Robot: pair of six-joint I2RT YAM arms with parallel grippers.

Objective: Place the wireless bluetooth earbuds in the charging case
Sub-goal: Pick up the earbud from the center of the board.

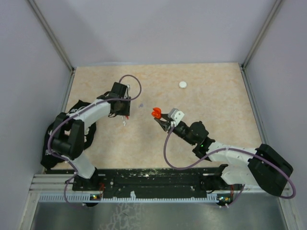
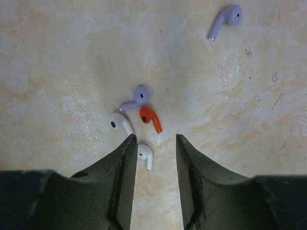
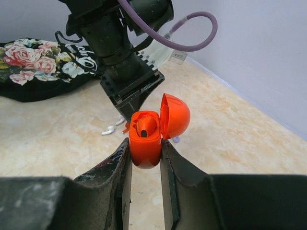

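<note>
Five small plastic earbuds are seen lying loose on the beige marbled tabletop [image 2: 57,57] just ahead of the left gripper [image 2: 154,139]. A white earbud [image 2: 145,154] is found closest, just beside the tip of one finger and at the mouth of the gap. A second white earbud [image 2: 120,123], an orange-red earbud [image 2: 150,119] and a lilac earbud [image 2: 136,97] are clustered a little farther out, the lilac and orange-red ones nearly touching. A second lilac earbud [image 2: 225,21] is set well apart from the rest. The left gripper's jaws are held at a narrow gap, with nothing between them. The glossy orange-red charging case [image 3: 144,151] is clamped between the fingers of the right gripper [image 3: 144,141]. Its hinged lid is swung open, and a seated orange-red earbud [image 3: 145,127] is lodged inside it. The case is held upright, near the left gripper and the loose cluster. The left arm is folded sharply at the elbow, with its gripper pointed down at the table. The right arm is folded back at the elbow with its gripper well above the table, its wrist aimed at the left arm. A round white disc-shaped case [image 1: 183,84] is seen at the far side, well apart from both grippers. A black floral cloth [image 3: 29,57] is spread beside the left arm.
</note>
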